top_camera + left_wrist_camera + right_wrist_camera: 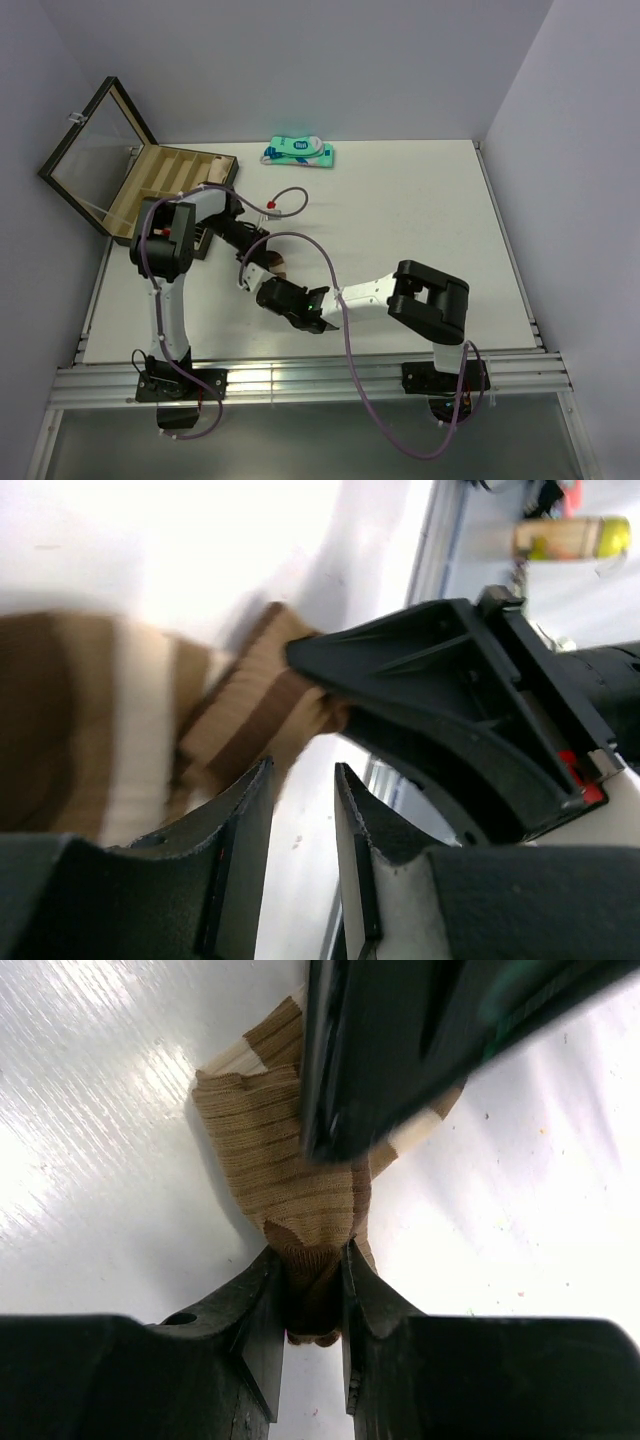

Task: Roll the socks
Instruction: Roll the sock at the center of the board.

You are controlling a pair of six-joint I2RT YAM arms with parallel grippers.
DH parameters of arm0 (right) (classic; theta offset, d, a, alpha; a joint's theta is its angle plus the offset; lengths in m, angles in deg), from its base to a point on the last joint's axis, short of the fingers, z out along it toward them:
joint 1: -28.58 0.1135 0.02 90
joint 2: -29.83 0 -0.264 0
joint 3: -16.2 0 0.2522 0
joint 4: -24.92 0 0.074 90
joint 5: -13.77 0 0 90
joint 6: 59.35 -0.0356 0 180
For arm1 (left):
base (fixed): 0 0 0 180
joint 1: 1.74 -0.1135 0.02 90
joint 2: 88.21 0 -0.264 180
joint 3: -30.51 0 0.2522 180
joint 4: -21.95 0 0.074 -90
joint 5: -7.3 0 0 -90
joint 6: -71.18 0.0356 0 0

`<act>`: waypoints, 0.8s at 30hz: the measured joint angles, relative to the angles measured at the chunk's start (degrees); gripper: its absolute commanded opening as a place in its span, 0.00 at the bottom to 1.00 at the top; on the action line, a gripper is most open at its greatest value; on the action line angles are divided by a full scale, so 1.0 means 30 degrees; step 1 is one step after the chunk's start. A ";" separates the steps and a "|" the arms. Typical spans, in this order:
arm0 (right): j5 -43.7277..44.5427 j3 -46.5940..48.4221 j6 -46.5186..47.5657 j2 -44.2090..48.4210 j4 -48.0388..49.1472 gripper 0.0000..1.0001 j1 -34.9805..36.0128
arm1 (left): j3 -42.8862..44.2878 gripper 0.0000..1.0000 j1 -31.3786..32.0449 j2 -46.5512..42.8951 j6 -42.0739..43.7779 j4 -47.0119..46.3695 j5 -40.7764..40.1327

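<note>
A white table [430, 210] stood between pale grey walls [300, 60]. Metal rails [320, 385] ran along its near edge. An open wooden case [150, 180] with a glass lid sat at the far left corner, and a teal package [300, 152] lay near the far edge. Light glared off the tabletop.

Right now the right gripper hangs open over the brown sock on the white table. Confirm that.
Not open. The right wrist view shows the right gripper shut on the brown sock, a fold pinched between its fingers. The rest stands: the sock lies on the white table.
</note>
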State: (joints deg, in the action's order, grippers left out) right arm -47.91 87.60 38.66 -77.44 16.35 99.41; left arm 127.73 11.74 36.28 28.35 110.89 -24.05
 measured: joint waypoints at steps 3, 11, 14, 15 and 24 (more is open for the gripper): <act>0.0117 -0.0029 0.0000 0.0051 -0.0095 0.01 -0.0022 | 0.0051 0.36 -0.0678 -0.0444 -0.1246 -0.1188 -0.0627; 0.0175 -0.0189 -0.0015 0.0204 -0.0182 0.01 -0.0036 | -0.0896 0.37 -0.2441 -0.3235 -0.5282 -0.6360 -0.4240; 0.0189 -0.0226 -0.0015 0.0248 -0.0233 0.00 -0.0036 | -0.1494 0.37 -0.2404 -0.3942 -0.5938 -0.7417 -0.5224; 0.0189 -0.0226 -0.0015 0.0248 -0.0240 0.00 -0.0036 | -0.1574 0.38 -0.2361 -0.3971 -0.5974 -0.7606 -0.5391; 0.0189 -0.0226 -0.0073 0.0248 -0.0291 0.00 -0.0036 | -0.4539 0.55 -0.1304 -0.4962 -0.6047 -0.9741 -0.6586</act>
State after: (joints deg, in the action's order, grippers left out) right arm -47.34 86.93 38.44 -76.69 15.47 99.30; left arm 114.11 7.83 21.39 10.21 81.67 -43.80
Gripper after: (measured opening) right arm 0.285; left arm 0.507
